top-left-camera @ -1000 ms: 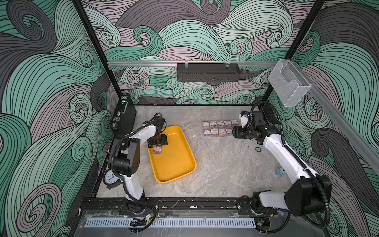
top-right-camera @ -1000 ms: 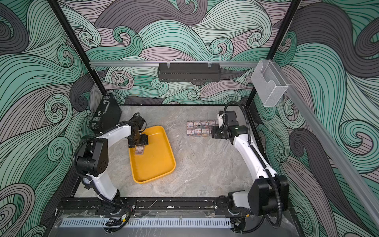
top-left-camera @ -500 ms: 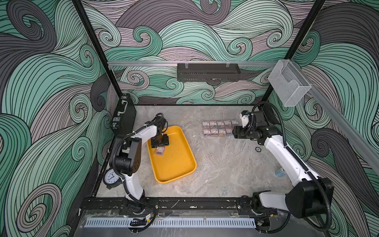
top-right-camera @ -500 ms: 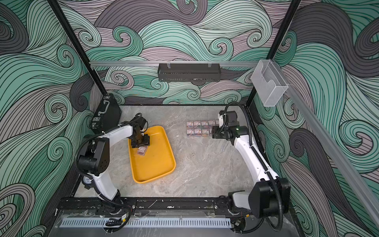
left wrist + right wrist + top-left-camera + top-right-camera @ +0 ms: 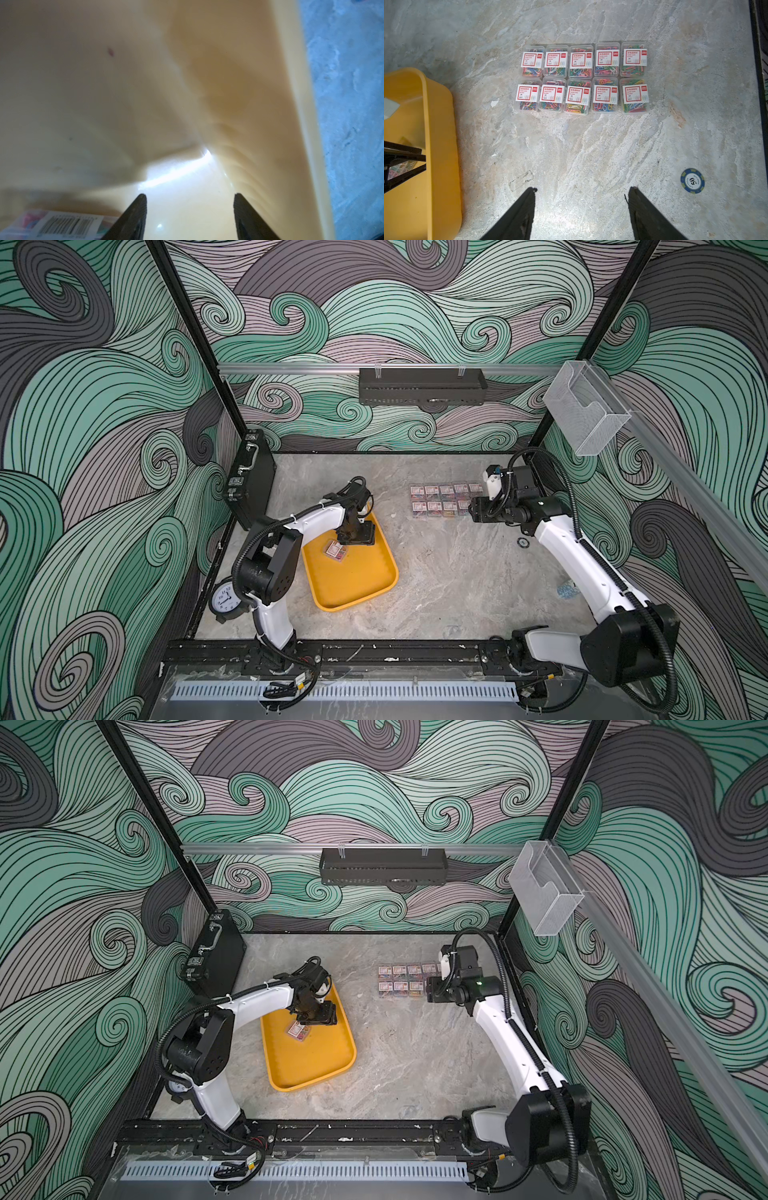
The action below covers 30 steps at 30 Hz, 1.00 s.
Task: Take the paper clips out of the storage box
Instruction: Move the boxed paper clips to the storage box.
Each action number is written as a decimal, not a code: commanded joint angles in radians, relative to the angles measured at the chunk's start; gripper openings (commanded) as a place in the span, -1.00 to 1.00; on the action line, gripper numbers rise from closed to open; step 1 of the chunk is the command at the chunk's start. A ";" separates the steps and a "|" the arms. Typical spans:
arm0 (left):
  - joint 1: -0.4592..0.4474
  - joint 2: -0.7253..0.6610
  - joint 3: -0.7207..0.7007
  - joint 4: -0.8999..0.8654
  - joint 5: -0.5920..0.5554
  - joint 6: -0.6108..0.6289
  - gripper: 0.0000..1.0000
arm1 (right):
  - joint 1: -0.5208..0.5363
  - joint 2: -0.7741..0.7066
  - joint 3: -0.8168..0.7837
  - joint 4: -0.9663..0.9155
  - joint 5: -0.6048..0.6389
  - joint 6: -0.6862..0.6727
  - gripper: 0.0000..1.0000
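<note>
Nearest the front rail, a clock [image 5: 226, 600] sits by the left arm's base at the left edge of the table [image 5: 449, 585]. Just beyond it the tray [image 5: 353, 580] lies flat on the table, left of centre. Its long axis runs near to far and leans a little leftward at the far end, and the left arm crosses its far left corner. One box [image 5: 336, 550] of clips lies in the tray's far half, label up and askew to the tray's sides, its long axis running from far left to near right. The left claw [image 5: 189, 195] hangs over the tray floor right beside that box. Its fingers stand apart with only bare yellow floor between them, and the box's barcode edge lies outside one finger, partly hidden behind it. Whether that finger touches the box I cannot tell.

Farther back and right of centre, the right claw [image 5: 583, 188] hovers above bare table, fingers apart, holding nothing. A blue chip [image 5: 692, 180] lies on the table near it. Ten more boxes [image 5: 582, 78] sit outside the tray on the table, packed close in two rows of five, labels up and all turned the same way. The rows run side to side, parallel to the back wall, and each box's longer side lies crosswise to its row. In both top views the right claw is at the rows' right end.

Beyond these, a black briefcase [image 5: 249, 477] stands on edge in the far left corner. A black rack [image 5: 422, 386] hangs on the back wall, and a clear holder [image 5: 586, 406] hangs on the right wall's rail.
</note>
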 commanded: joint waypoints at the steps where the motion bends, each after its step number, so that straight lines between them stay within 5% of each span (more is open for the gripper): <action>1: 0.007 -0.096 -0.011 -0.003 -0.003 -0.013 0.31 | 0.048 -0.002 0.017 -0.012 -0.006 0.005 0.42; 11: 0.105 -0.363 -0.101 -0.062 -0.157 -0.100 0.34 | 0.307 0.092 0.031 0.104 -0.012 0.026 0.44; 19: 0.253 -0.591 -0.199 -0.048 -0.184 -0.152 0.36 | 0.533 0.273 0.166 0.138 0.045 0.048 0.42; 30: 0.413 -0.741 -0.349 -0.032 -0.150 -0.195 0.39 | 0.760 0.604 0.417 0.156 0.042 0.078 0.42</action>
